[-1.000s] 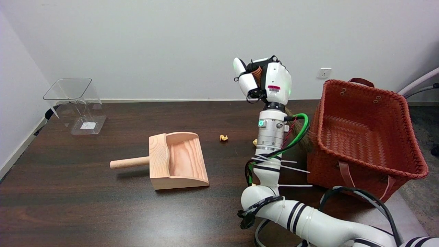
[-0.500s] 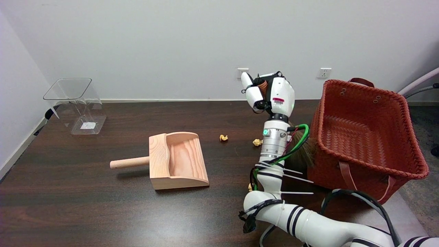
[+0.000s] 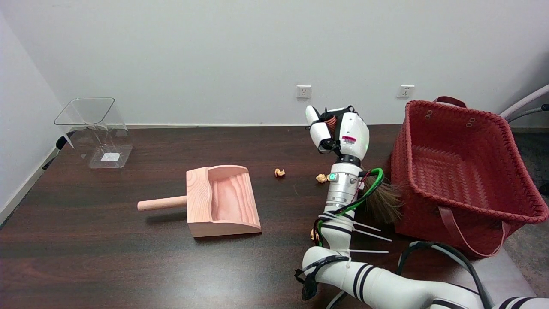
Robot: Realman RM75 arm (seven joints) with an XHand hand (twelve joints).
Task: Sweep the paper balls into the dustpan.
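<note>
The right hand (image 3: pixel 341 133) is closed around the brown ribbed handle of a small hand broom (image 3: pixel 381 204), whose dark bristles are pressed against the red woven basket (image 3: pixel 467 167). Three small crumpled yellow paper balls (image 3: pixel 279 172) lie right of the open-fronted light wooden dustpan (image 3: pixel 221 201).

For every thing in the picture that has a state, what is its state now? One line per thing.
right hand: raised above the table, gripping the brush handle.
brush: held, bristles down beside the basket.
dustpan: lying on the table, nothing in it.
paper balls: loose on the table, outside the dustpan.
basket: upright, nothing visible inside.
clear container: upright, open top.
</note>
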